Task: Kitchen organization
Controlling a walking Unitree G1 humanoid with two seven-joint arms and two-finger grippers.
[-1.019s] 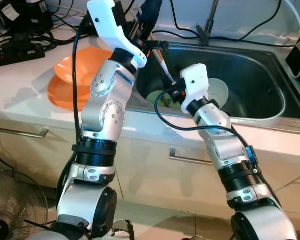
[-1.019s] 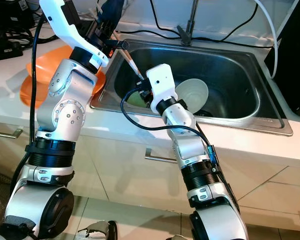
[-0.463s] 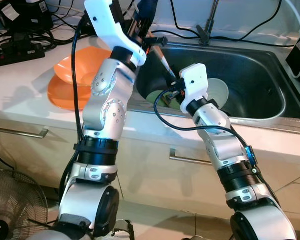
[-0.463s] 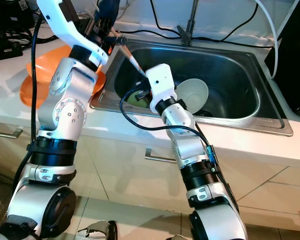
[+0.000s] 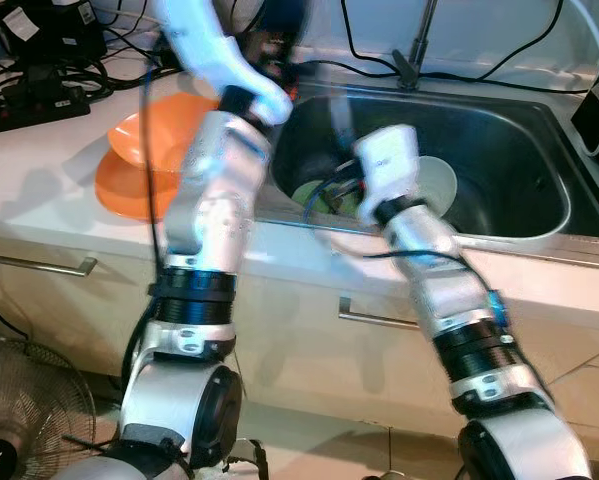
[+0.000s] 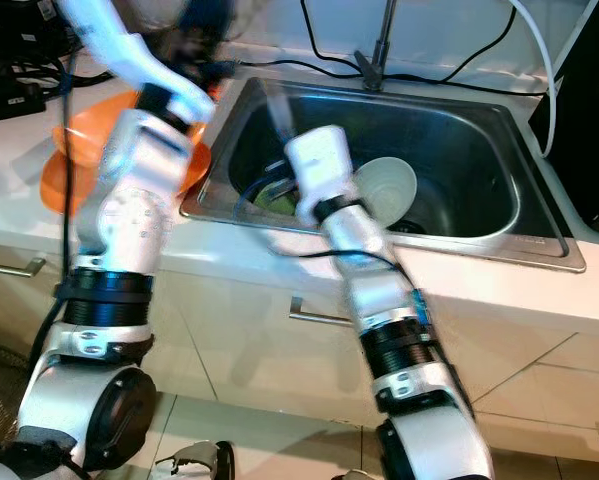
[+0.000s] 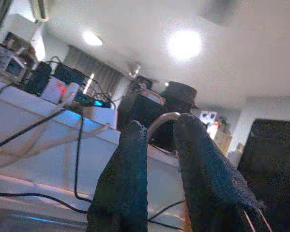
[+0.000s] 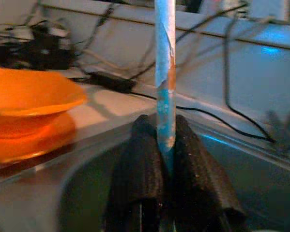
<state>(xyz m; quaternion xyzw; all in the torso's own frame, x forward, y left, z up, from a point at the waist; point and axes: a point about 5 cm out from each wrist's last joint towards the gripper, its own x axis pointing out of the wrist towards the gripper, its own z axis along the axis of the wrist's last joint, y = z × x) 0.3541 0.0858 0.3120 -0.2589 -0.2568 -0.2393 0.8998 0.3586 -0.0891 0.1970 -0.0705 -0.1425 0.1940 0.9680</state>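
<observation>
- Stainless steel sink [image 5: 519, 150], set in a pale counter, lies under the right gripper [image 8: 165, 145], which is clamped on a thin blue-and-orange stick [image 8: 164, 72] standing up from its fingertips.
- Left gripper [image 7: 159, 145] is raised above the sink's back-left corner, fingers slightly apart, grasping nothing.
- Orange bowl [image 5: 154, 135] on an orange plate [image 5: 129, 190] sits on the counter beside it.
- Likely early: a white bowl [image 5: 434, 185] and green dish [image 5: 314, 195] remain in the basin.
- Basin walls lie below the right gripper; space above is free.
</observation>
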